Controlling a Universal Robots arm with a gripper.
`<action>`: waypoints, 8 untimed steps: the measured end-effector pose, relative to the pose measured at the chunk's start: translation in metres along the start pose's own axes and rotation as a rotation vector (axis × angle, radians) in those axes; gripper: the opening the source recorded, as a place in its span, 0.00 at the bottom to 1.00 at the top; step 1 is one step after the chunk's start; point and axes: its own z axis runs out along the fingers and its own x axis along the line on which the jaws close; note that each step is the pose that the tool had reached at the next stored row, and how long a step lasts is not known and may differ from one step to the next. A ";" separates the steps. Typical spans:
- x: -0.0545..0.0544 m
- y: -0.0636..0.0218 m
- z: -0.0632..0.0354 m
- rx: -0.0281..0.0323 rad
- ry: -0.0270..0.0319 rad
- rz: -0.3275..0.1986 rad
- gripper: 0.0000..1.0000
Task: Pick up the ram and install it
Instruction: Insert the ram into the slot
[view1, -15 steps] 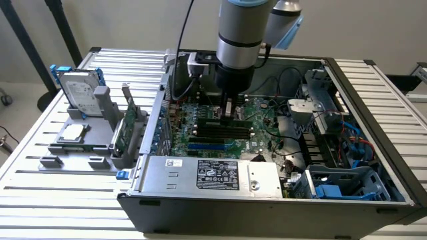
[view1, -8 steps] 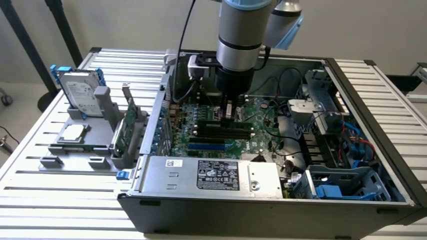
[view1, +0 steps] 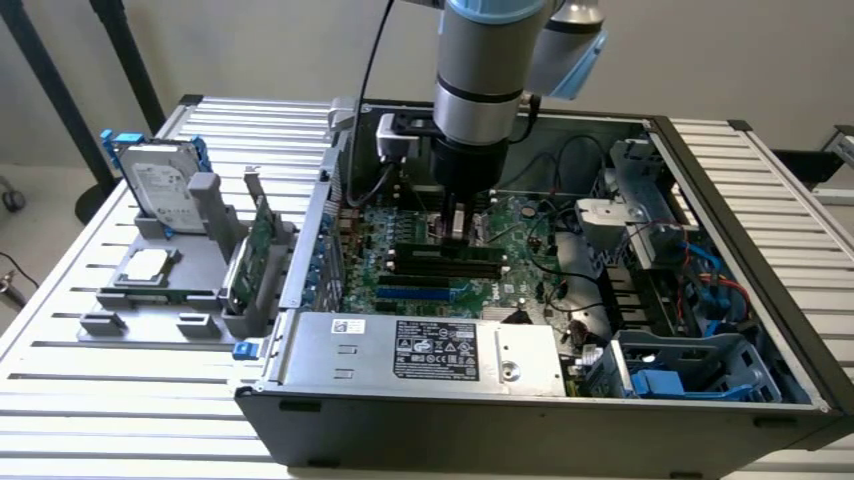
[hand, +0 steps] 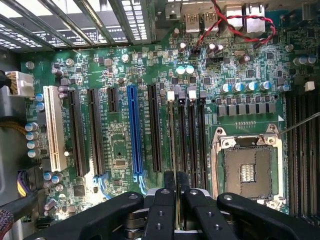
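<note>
1. The ram (hand: 173, 145), a thin, long green circuit-board stick, is seen edge-on in the wrist view. It stands upright between the fingers, in line with one of the long black memory slots (hand: 192, 140) on the green motherboard (hand: 120, 65).
2. In the exterior view the stick is hard to tell from the slots; it appears to sit at the slot row just under the fingertips, in the middle of the open computer case (view1: 747, 300).
3. The black two-fingered gripper (hand: 174, 192) is closed tight on the top edge of the ram, its fingers nearly together around the thin board.
4. Progress, as a judgement: the pick-up is done, and the stick is lined up with a slot and looks to be in or at its mouth. I cannot tell whether it is fully seated or whether the white end clips (hand: 171, 95) have latched.
5. Counts on the board: about eight long black memory slots, four on each side of the processor socket, with a few white clips showing at their far ends; one long blue expansion slot (hand: 133, 130); one long white expansion slot (hand: 54, 127); one square, empty metal processor socket (hand: 247, 170) just beside the memory slots.
6. Outside the case, at the exterior view's left, a grey parts holder (view1: 147, 300) carries one silver hard drive with blue rails (view1: 160, 185) and one taller green expansion card (view1: 260, 255) standing on edge.
7. One grey robot arm (view1: 487, 70) comes straight down into the case.
</note>
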 end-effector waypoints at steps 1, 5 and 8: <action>0.000 -0.0001 0.0004 0.0001 0.0002 0.000 0.14; 0.000 -0.0002 0.0021 0.0001 0.0003 0.000 0.14; -0.001 -0.0001 0.0038 0.0001 0.0004 -0.001 0.14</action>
